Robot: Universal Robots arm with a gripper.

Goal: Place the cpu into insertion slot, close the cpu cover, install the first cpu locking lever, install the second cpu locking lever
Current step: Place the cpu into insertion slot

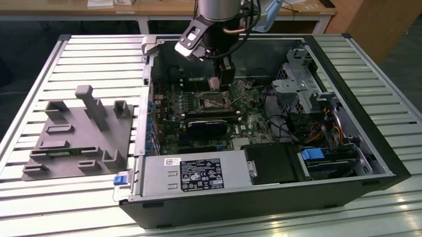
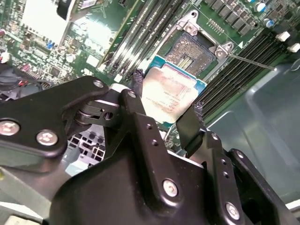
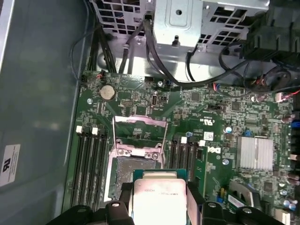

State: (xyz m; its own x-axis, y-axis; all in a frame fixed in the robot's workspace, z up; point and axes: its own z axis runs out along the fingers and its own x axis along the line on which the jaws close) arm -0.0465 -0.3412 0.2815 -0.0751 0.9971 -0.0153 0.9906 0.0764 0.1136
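Grips small flat square silver-topped cpu [image 2: 171,89] in clamped black pincer [image 2: 168,96]; hangs close over dark-centred, metal-rimmed insertion slot [image 2: 187,50], with thin silver-framed cpu cover [image 3: 140,122] raised open just beyond.

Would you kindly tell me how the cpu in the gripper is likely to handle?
The cpu looks like a thin, flat plate with a metal top, so it is probably stiff and light. The gripper holds it by its narrow edges only, so it might slip or tilt if nudged. Its smooth top looks rather slippery.
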